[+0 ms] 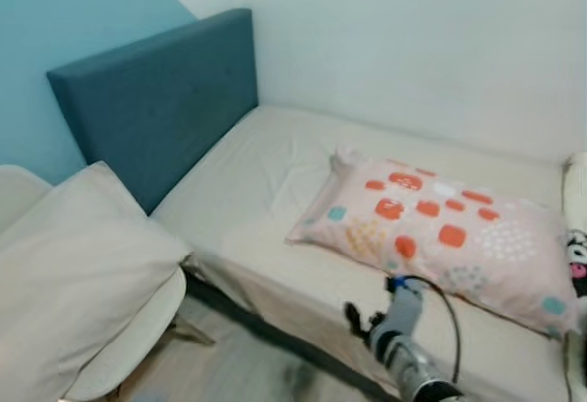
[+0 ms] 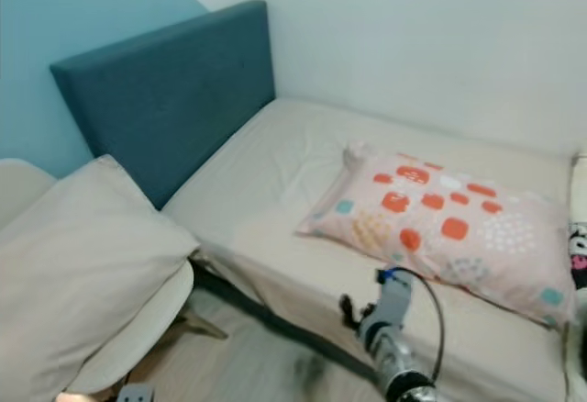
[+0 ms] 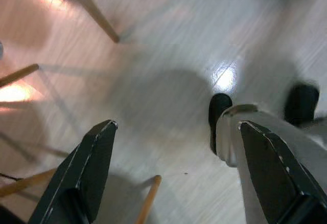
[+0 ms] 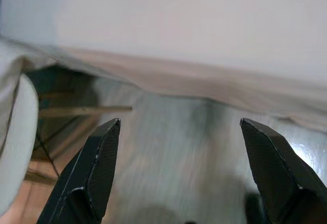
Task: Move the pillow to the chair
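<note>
The right hand (image 4: pixel 176 173) is seen with its two black fingers spread wide and nothing between them, raised in front of the near edge of the cream-sheeted bed (image 1: pixel 266 191) and short of the pale pink rectangular pillow with orange and teal patches (image 1: pixel 440 228). That pillow lies flat towards the near edge of the mattress, at the end far from the blue upholstered headboard (image 1: pixel 156 99). The left hand (image 3: pixel 171 173) is likewise held open and empty, pointed down at the pale wooden floor (image 3: pixel 168 65). The white moulded chair with wooden legs (image 1: pixel 138 333) stands beside the headboard end of the bed and is already loaded with a large plain cream cushion (image 1: pixel 73 264). The main risk is judged to be a poor landing: with the seat taken up, the patterned pillow could slide off to the floor. A one-handed pinch on soft fabric could also be lost, or the bedsheet could be caught along with it. The head views give the whole layout of bed, pillow and chair, which the wrist views lack. The right wrist view shows the draped edge of the sheet and the dark gap beneath the bed, while the left wrist view shows the thin wooden chair legs (image 3: pixel 94 14) and the robot's own dark foot (image 3: pixel 219 116) on the floor.
</note>
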`<state>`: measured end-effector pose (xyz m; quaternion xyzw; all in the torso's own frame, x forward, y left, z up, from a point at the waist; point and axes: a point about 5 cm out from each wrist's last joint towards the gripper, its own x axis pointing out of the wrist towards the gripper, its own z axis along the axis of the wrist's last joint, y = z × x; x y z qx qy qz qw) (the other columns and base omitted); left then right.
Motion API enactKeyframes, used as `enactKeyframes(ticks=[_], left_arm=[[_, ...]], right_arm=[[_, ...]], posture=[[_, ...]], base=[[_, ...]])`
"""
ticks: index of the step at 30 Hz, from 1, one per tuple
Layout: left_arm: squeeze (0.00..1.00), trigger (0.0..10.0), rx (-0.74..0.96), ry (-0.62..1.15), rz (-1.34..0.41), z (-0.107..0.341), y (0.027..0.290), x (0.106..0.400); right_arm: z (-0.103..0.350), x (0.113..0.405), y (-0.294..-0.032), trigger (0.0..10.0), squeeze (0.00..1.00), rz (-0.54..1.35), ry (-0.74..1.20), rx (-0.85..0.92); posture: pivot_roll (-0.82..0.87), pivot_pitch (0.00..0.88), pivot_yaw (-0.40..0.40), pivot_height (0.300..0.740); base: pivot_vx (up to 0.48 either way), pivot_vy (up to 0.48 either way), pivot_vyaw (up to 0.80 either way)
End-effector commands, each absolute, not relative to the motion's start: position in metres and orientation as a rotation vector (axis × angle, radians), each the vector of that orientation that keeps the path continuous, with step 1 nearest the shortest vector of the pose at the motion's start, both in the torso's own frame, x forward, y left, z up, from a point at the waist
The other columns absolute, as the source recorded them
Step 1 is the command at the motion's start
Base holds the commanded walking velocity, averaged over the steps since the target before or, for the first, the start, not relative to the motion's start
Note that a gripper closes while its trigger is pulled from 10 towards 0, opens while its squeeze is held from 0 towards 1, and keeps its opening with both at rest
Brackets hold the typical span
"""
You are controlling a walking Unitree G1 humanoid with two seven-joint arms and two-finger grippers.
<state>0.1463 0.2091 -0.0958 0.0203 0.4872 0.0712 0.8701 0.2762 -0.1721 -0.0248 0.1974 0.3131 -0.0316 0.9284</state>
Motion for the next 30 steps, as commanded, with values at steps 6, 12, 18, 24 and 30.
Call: enactKeyframes(ticks=[6, 12, 18, 24, 30], left_arm=[[0.00, 10.0, 0.046, 1.007, 0.130, -0.095, 0.205, 0.151], [0.00, 10.0, 0.049, 1.008, 0.127, -0.095, 0.205, 0.151], [0.00, 10.0, 0.041, 1.006, 0.139, -0.094, 0.205, 0.153], [0.00, 10.0, 0.047, 1.008, 0.152, -0.094, 0.206, 0.153], [0.00, 10.0, 0.060, 0.987, 0.192, -0.092, 0.213, 0.154]], right_arm=[[-0.021, 0.279, -0.182, 10.0, 0.00, -0.094, 0.619, 0.415], [-0.016, 0.285, -0.183, 10.0, 0.00, -0.092, 0.595, 0.423], [-0.010, 0.290, -0.186, 10.0, 0.00, -0.107, 0.564, 0.438], [-0.008, 0.293, -0.189, 10.0, 0.00, -0.109, 0.581, 0.458], [-0.001, 0.298, -0.198, 10.0, 0.00, -0.138, 0.534, 0.504]], posture=[[-0.05, 0.029, 0.034, 0.740], [-0.06, 0.025, 0.035, 0.740], [-0.06, 0.020, 0.033, 0.740], [-0.06, 0.026, 0.035, 0.730], [-0.06, 0.033, 0.034, 0.700]], base=[[0.396, 0.000, -0.76], [0.392, 0.000, -0.76], [0.172, 0.000, -0.50], [0.000, 0.000, 0.00], [0.000, 0.000, 0.00]])
